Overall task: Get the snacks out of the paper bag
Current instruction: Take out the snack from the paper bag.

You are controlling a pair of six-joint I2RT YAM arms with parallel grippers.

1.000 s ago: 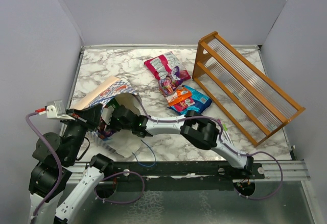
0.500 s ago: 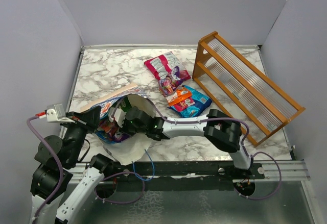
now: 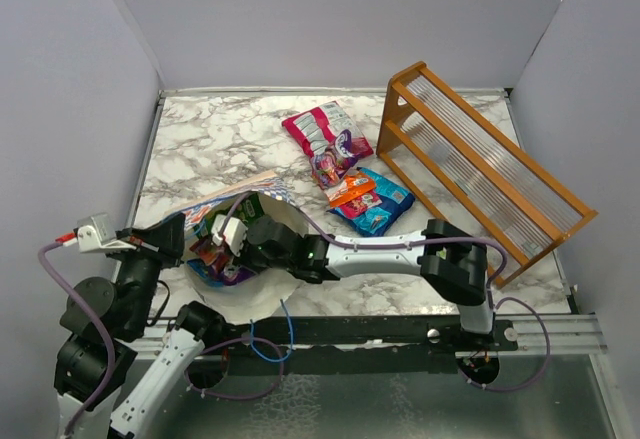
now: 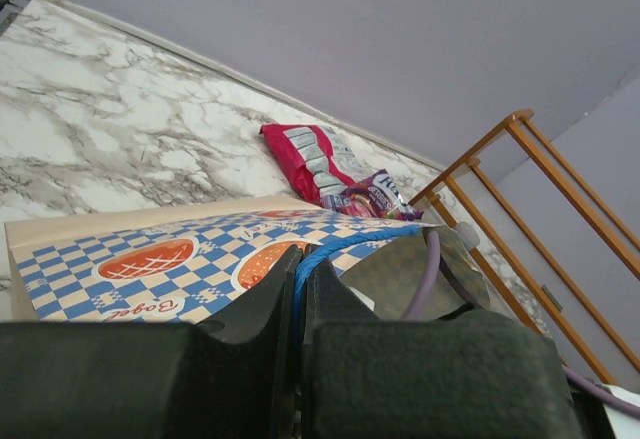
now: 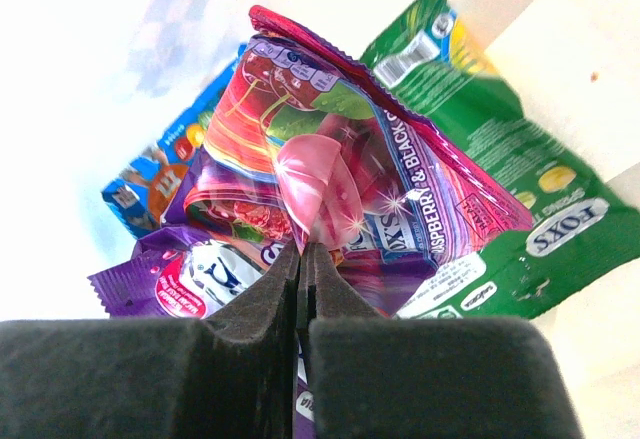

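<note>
The checkered paper bag (image 3: 222,199) lies on its side at the table's near left, mouth toward the arms. My left gripper (image 3: 178,232) is shut on the bag's blue cord handle (image 4: 345,242), with the bag's printed side (image 4: 150,259) just beyond the jaws. My right gripper (image 3: 222,249) reaches into the bag's mouth, shut on a corner of a pink raspberry packet (image 5: 330,159). A green packet (image 5: 520,189), a purple packet (image 5: 190,279) and a blue packet (image 5: 150,184) lie around it inside the cream interior. More snacks lie out on the table: pink-and-white (image 3: 318,127), purple (image 3: 342,151), orange (image 3: 350,189), blue (image 3: 385,202).
An orange wooden slatted rack (image 3: 480,174) stands tilted at the right, close to the loose packets. Grey walls close in the marble table (image 3: 200,139) on three sides. The right arm's links (image 3: 400,251) stretch across the near edge. The bag's other blue cord handle hangs at the front rail.
The bag has dropped lower and flatter. The right arm has stretched out to the right, and colourful packets now show at the bag's mouth. The left arm has shifted slightly left.
</note>
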